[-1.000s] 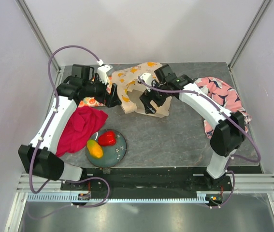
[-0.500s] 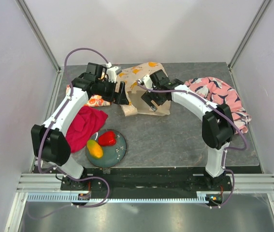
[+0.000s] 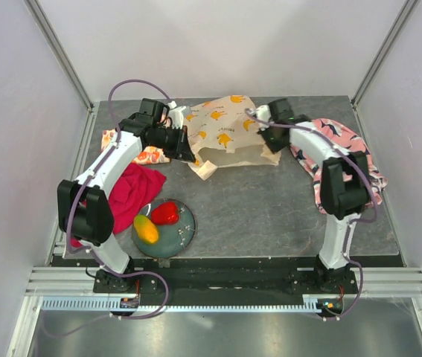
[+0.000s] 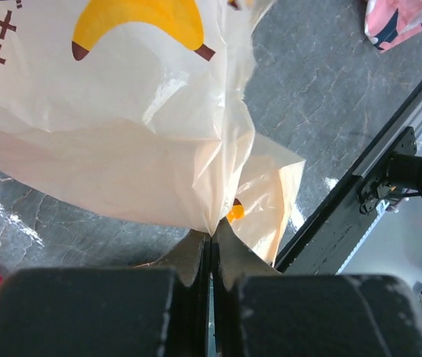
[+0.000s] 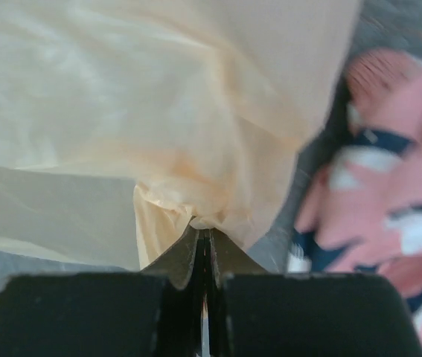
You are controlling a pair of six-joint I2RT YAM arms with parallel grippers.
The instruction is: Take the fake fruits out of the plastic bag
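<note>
plastic bag (image 3: 229,130) clamped at both ends

The plastic bag is laid at the far middle of the table (image 3: 270,208). It is cream film with yellow banana prints, crumpled, and spread between the two grippers.

Its left end is pinched by the left gripper (image 4: 211,234). In the left wrist view the fingers are pressed fully together, with only a thin fold of film caught at the tips. Its right end is pinched the same way by the right gripper (image 5: 202,227), with the fingers together on a small bunched bit of film.

What is inside the bag cannot be made out. A small orange patch is seen on the film just past the left fingertips; print or fruit cannot be told.

Outside the bag, a red pepper (image 3: 166,213) and a yellow-orange mango (image 3: 146,229) are seen touching each other. Both are rested on a round dark plate (image 3: 187,232) at the near left of the table, well apart from the bag.

A red cloth (image 3: 125,197) is crumpled just left of the plate. Beyond it, an orange-fruit-printed cloth (image 3: 145,155) is partly covered by the left arm, near the bag's left end. A pink patterned cloth (image 3: 348,152) is heaped at the far right, just beside the bag's right end, with the right arm reaching over it.
</note>
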